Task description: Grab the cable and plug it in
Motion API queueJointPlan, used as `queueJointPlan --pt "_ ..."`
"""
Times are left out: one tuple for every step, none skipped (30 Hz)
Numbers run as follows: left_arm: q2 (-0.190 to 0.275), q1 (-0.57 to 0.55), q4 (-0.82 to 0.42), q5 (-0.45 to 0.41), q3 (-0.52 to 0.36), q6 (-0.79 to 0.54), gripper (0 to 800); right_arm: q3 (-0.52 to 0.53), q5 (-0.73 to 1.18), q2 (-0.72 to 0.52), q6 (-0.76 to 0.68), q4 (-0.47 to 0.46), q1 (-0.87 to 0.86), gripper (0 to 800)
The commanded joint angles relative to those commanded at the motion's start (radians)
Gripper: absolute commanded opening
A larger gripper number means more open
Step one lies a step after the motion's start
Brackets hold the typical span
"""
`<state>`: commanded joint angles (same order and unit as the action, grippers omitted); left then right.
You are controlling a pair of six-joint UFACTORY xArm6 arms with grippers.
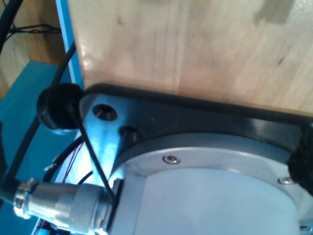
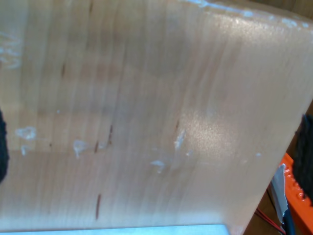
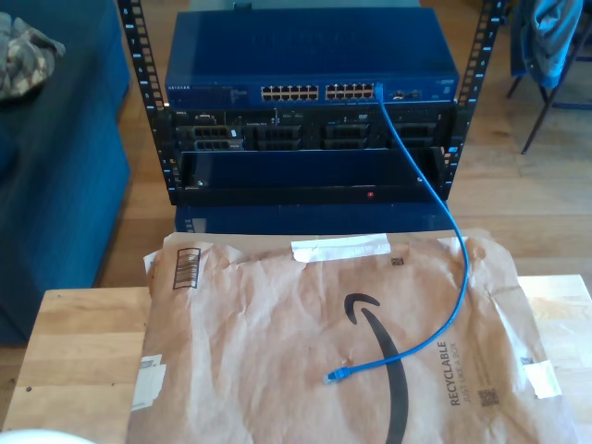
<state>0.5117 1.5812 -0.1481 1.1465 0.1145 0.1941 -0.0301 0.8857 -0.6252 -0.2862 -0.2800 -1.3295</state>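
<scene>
Pincers over bare wood; cable [image 3: 444, 222] loose across brown paper mailer [image 3: 277, 342].

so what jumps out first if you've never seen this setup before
The bright blue cable stands out: one end sits in the blue network switch at the exterior view's top, and it curves down to a loose plug lying on a crumpled brown paper mailer. The mailer covers most of the wooden table.

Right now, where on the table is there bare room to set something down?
Bare table shows at the exterior view's left of the paper mailer, with a narrower strip at its right. On the mailer, the cable and its loose plug crowd the right half.
</scene>
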Motion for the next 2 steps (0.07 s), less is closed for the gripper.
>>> queueJointPlan --pt "0.0 0.002 0.0 0.0 0.0 0.0 800 0.0 0.0 0.0 0.0 0.0 0.0 799" --pt "0.002 0.0 0.0 0.0 0.0 0.0 800 0.0 0.0 0.0 0.0 0.0 0.0 800"
